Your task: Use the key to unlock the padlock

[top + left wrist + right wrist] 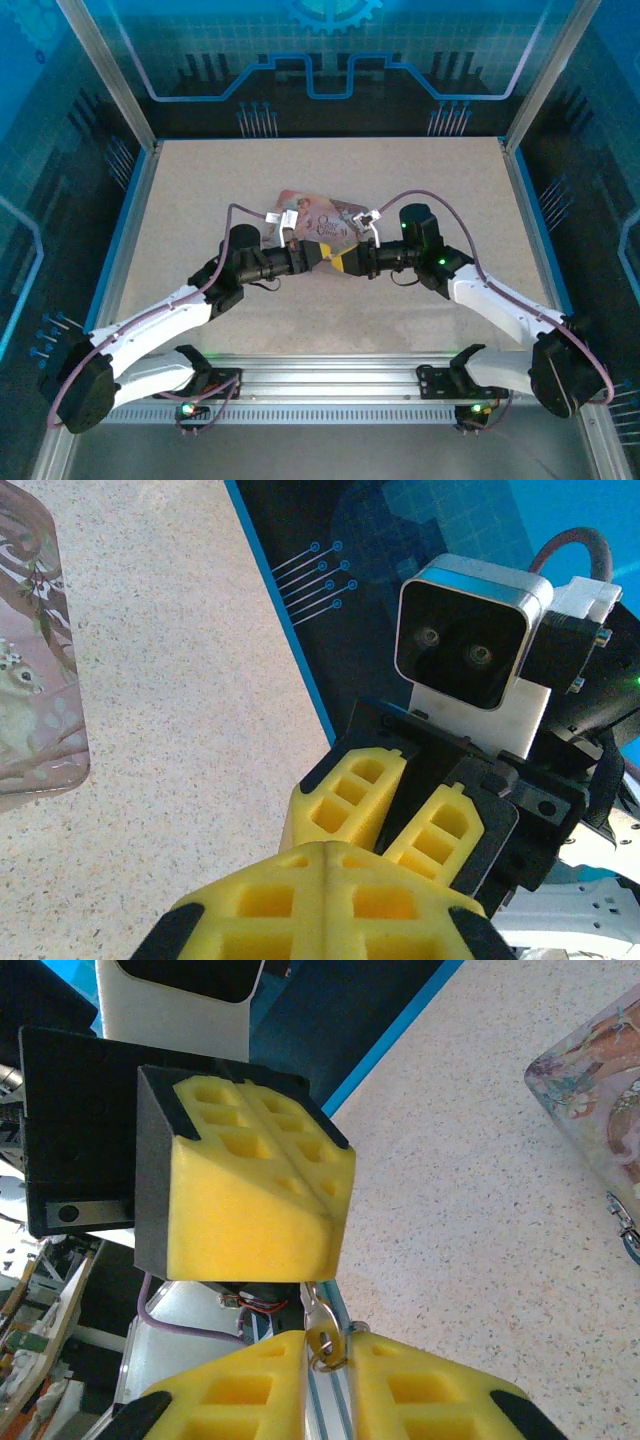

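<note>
The right gripper point(326, 1348) is part open around the key point(317, 1314), the left gripper point(325, 878) is pressed closed; writing on the pink tin point(322, 222) is unreadable

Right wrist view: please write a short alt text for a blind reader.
A small silvery key is between the parted yellow fingertips of the right gripper at the bottom, pointing up at the shut yellow left gripper above it. A patterned tin lies on the speckled table at the right edge.

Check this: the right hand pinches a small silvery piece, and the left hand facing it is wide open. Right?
No: the left hand is shut tight, as the left wrist view shows. The right hand does not pinch the small silvery piece.
</note>
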You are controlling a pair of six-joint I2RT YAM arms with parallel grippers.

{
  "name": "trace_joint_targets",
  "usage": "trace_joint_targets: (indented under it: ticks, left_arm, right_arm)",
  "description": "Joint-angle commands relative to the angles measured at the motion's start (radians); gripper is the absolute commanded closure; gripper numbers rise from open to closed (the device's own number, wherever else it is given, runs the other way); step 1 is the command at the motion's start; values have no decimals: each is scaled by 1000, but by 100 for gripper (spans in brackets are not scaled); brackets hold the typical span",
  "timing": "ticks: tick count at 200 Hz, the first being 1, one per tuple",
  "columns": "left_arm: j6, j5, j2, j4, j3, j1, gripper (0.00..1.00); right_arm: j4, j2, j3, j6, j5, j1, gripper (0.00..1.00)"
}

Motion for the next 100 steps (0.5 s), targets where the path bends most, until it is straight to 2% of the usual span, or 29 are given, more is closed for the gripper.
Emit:
trace_joint_targets:
  ticks: [1, 61, 100]
  left_arm:
    - [11, 33, 8, 44, 0, 8, 100]
    - [17, 39, 13, 46, -2, 9, 100]
    - [18, 41, 12, 45, 0, 13, 100]
  right_arm:
    - [6, 4, 39, 1, -3, 8, 81]
    - [3, 3, 38, 2, 0, 7, 84]
    - [-23, 1, 34, -12, 7, 6, 97]
